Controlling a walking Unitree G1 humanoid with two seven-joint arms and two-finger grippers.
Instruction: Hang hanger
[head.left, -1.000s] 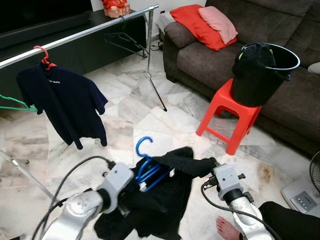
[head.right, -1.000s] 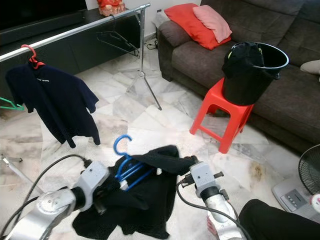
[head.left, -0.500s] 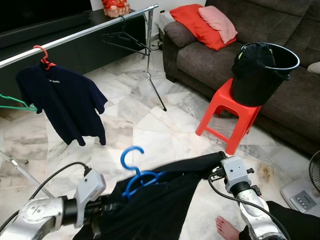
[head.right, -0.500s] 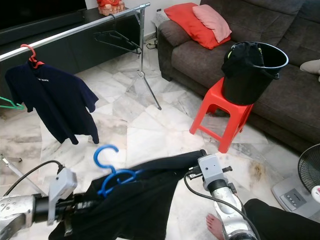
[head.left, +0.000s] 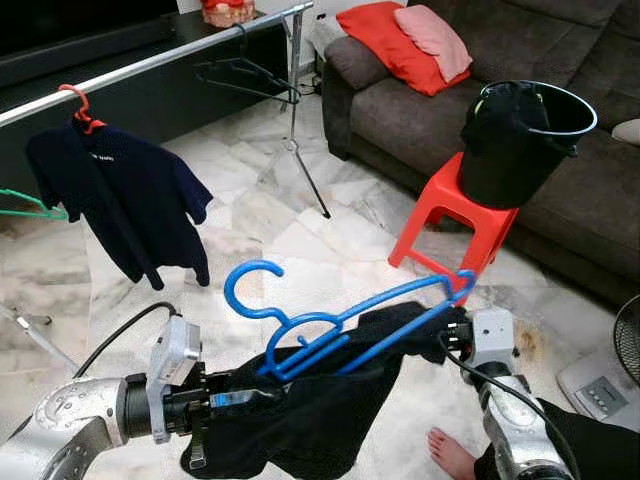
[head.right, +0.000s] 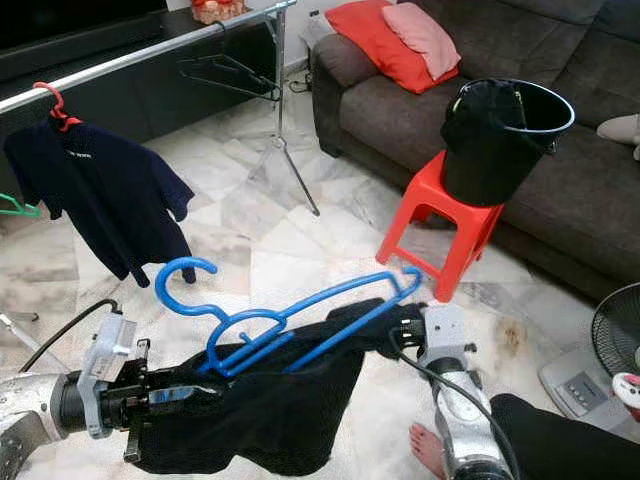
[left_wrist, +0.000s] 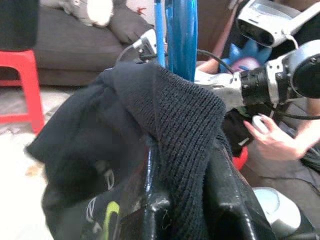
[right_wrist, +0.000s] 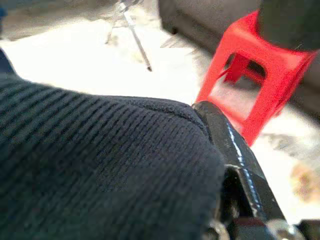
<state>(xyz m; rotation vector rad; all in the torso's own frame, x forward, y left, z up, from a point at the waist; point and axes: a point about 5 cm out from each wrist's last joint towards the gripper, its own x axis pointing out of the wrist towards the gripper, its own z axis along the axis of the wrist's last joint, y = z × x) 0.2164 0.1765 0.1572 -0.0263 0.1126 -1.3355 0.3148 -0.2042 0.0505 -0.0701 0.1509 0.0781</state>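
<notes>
Since half a second ago, blue hanger (head.left: 340, 320) has been swung up out of the black garment (head.left: 300, 410): bar now runs from just above the left gripper (head.left: 240, 398) up to just above the right gripper (head.left: 452, 325), hook (head.left: 245, 290) curling free above the left gripper, far tip clear of the cloth.

Left gripper: clamped on garment collar, cloth bunched between its fingers (left_wrist: 150, 210); blue hanger stem seen straight ahead of them in left wrist view.
Right gripper: closed on the garment's other shoulder, knit fabric pressed against one finger (right_wrist: 235, 150).
Garment is stretched between both grippers, rest sagging below them.

A bare foot (head.left: 455, 455) is seen on the marble floor (head.left: 300, 240) just beside the right arm.

Beyond right gripper: red stool (head.left: 455, 225) carrying black bucket (head.left: 520, 140), dark sofa (head.left: 400, 110) with red cushions (head.left: 405, 35) behind.
Beyond left gripper: clothes rail (head.left: 150, 65) with navy T-shirt (head.left: 120, 200) on red hanger (head.left: 80, 105); empty black hanger (head.left: 245, 75) further along rail.
</notes>
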